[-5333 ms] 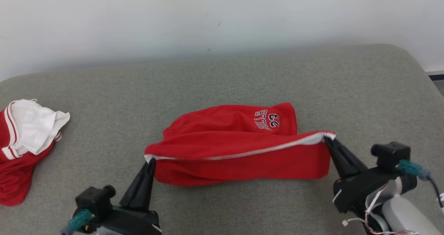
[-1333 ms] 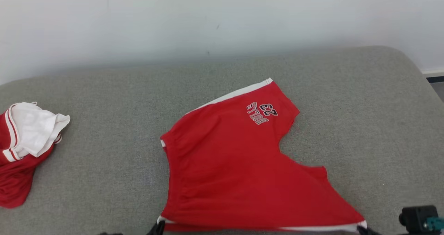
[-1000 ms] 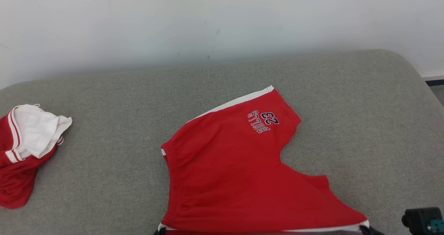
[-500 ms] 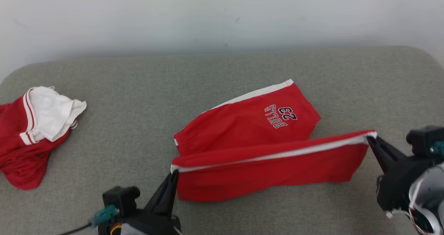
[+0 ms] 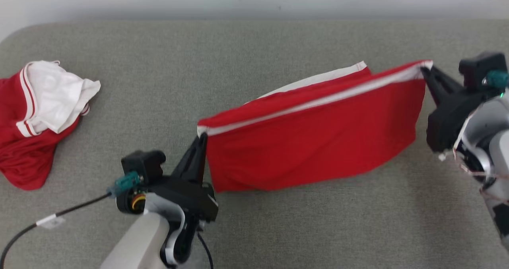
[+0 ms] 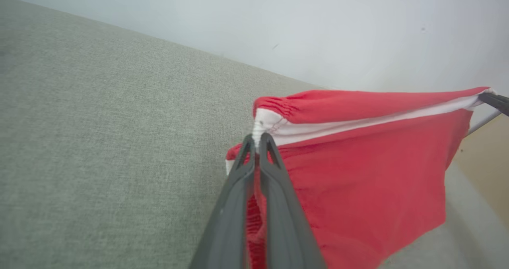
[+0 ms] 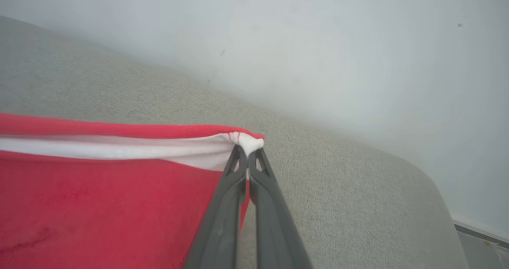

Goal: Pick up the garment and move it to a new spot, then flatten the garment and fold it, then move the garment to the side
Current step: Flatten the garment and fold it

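Currently both claws are pinching the red garment [image 5: 310,149] by the two ends of its white-trimmed edge, and that edge is stretching taut between them.

- Left claw [image 5: 202,138] is clamping narrow on the gathered corner at the near-left end. In the left wrist view its fingers are meeting on the white seam, with cloth bunching between them.
- Right claw [image 5: 426,71] is clamping narrow on the opposite corner, farther from the robot and off to the right.
- The garment's long axis is therefore running slantwise, near-left to far-right, claw to claw. Neither arm is the nearer one, since each is sitting at its own end.
- The red panel is hanging below the taut edge over the grey padded surface [image 5: 278,229]. I am not able to tell whether its lower hem is resting on the padding or hanging just clear.
- A second white-trimmed edge is showing just behind the held one, on its far side.

Judgement: the fold is being made. The coming move is depending on both claws travelling together, square to that slanted axis, so the held edge lands parallel on the edge behind.

Risk: the axis skewing if one claw is leading.

A separate red-and-white garment [image 5: 35,114] is lying well apart at far left.
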